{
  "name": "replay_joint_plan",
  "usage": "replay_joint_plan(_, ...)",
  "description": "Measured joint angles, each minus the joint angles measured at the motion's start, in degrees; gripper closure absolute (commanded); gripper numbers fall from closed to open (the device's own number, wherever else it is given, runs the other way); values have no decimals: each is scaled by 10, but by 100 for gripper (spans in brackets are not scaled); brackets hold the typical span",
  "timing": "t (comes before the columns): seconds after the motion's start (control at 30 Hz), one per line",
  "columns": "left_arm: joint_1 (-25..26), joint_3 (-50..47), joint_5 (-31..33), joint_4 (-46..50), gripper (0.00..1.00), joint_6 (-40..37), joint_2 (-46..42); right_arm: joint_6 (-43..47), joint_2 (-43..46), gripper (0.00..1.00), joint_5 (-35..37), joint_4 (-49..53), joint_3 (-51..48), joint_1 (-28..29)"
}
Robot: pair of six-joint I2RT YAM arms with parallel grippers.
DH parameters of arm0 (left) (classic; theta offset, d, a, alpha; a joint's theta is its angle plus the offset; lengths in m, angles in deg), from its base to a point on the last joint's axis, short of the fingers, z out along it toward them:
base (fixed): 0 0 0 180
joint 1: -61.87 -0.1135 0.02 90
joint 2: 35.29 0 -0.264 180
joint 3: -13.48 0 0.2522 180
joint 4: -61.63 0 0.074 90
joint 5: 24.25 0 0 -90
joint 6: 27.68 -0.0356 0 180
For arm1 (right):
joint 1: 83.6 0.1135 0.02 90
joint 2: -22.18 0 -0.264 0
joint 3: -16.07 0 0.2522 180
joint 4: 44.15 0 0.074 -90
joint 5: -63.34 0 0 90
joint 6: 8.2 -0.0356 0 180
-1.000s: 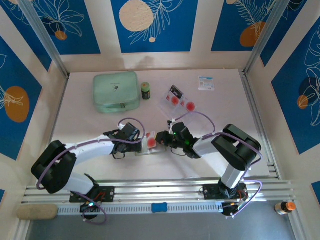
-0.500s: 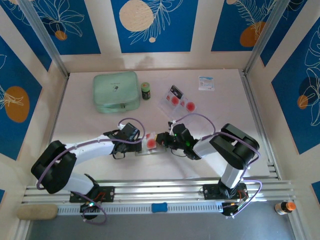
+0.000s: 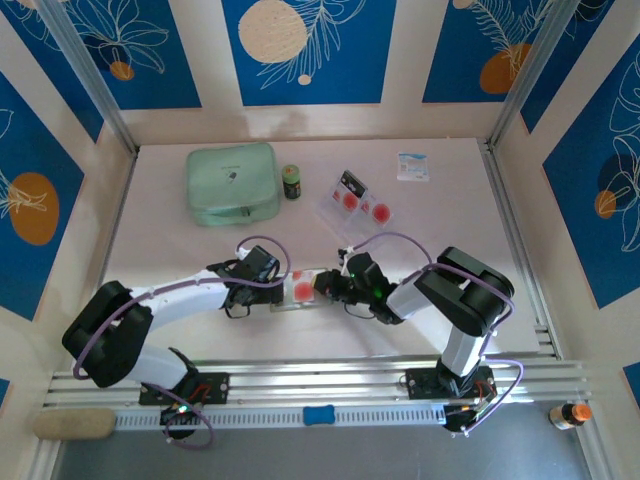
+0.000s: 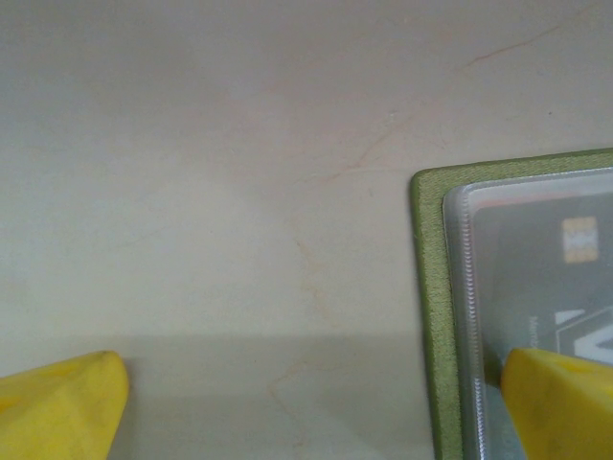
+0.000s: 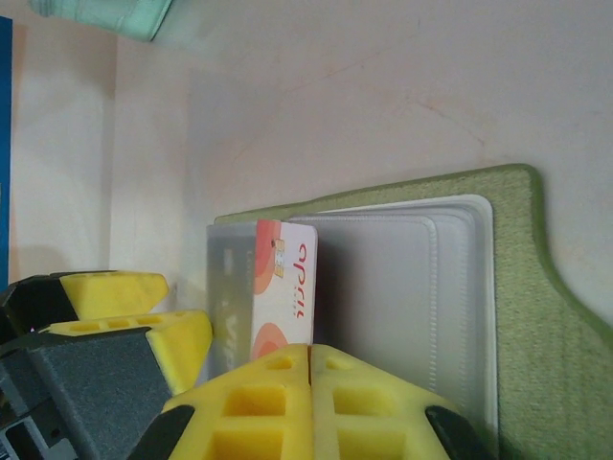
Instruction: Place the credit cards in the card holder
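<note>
**Card partway into holder, a pincer each side**

Top: the open holder (image 3: pixel 300 291) lies on the counter (image 3: pixel 450 210) between left pincer (image 3: pixel 272 284) and right pincer (image 3: pixel 328 287). Spare cards (image 3: pixel 355 205) lie farther back.

Left wrist: left pincer (image 4: pixel 306 412) wide, one finger (image 4: pixel 560 407) over the holder's sleeve.

Right wrist: right pincer (image 5: pixel 311 388) closed, its tips at the end of a card (image 5: pixel 287 278) that is partly sleeved.

The right claw (image 3: pixel 326 287), pinched on a credit card (image 5: pixel 284 287), has stayed almost in place and now sits no closer to the left claw (image 3: pixel 279 288). Its card lies across the card holder (image 5: pixel 551 316). The right elbow has shifted left.
</note>
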Motion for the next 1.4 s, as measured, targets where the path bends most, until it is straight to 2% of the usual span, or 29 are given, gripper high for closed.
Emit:
replay_joint_plan(0.8, 0, -2, 0, 2, 0, 0, -4, 5, 15, 100, 8, 19, -9, 12)
replay_joint_plan(1.4, 0, -7, 0, -1, 0, 0, -8, 28, 7, 100, -21, 93, 46, 12)
